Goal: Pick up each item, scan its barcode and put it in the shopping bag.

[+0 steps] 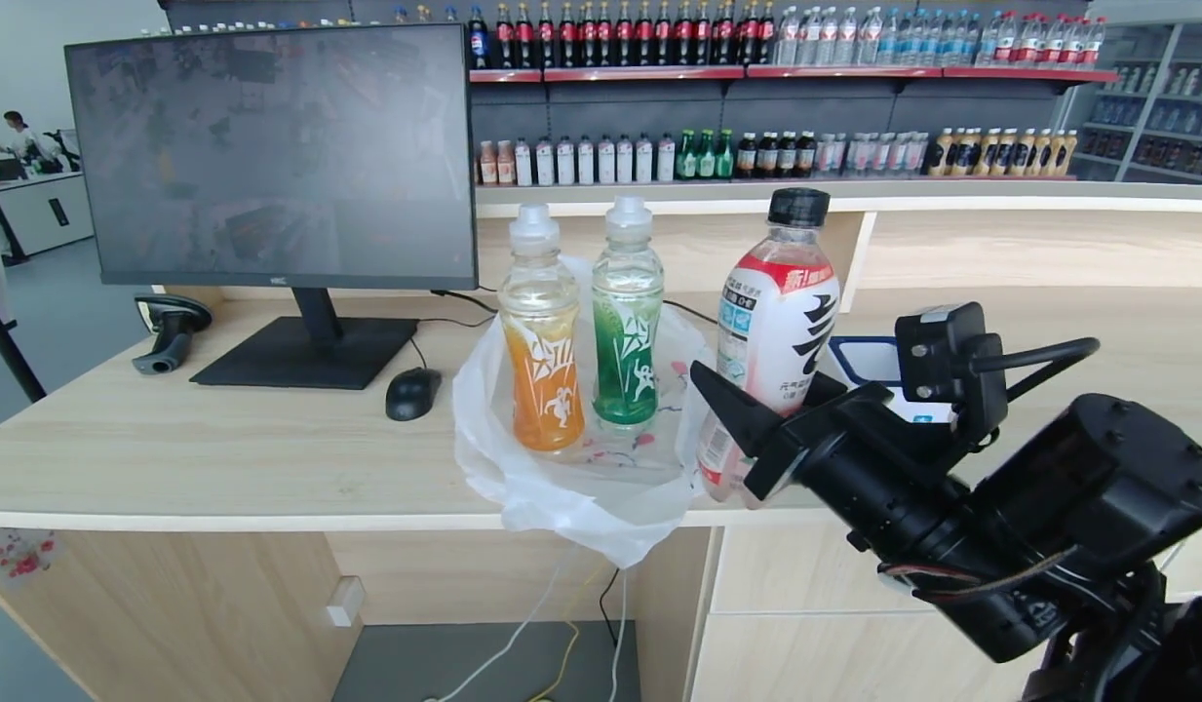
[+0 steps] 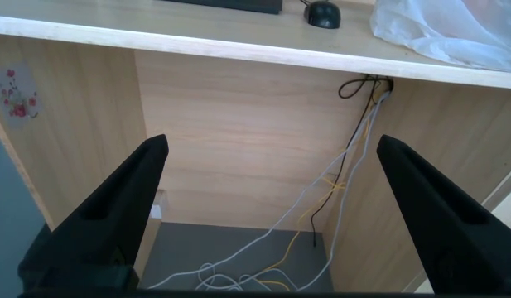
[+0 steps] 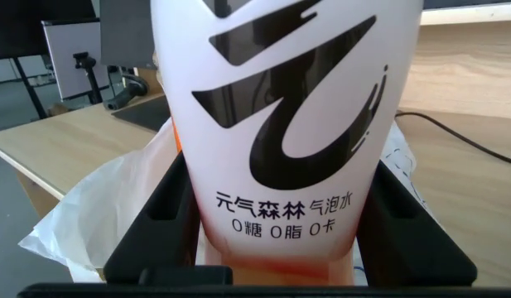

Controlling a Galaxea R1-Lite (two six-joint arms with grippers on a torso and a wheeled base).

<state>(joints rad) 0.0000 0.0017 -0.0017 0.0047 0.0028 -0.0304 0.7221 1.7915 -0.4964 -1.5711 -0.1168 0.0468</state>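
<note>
Left claw [image 2: 272, 147] hangs spread below the desk [image 1: 172, 439], nearer than the bag [image 1: 562, 492]. Right claw [image 1: 756, 419] pinches an upright bottle [image 1: 778, 322] (white label, black brush mark, red band) just right of the bag. Orange bottle [image 1: 542, 361] and green bottle [image 1: 627, 341] stand within the bag's spread plastic. Left of it: mouse [image 1: 412, 393], scanner [image 1: 169, 331], monitor [image 1: 269, 156].

Wooden counter [image 1: 172, 458], monitor [image 1: 269, 156], stocked drink shelves [image 1: 756, 73]
</note>
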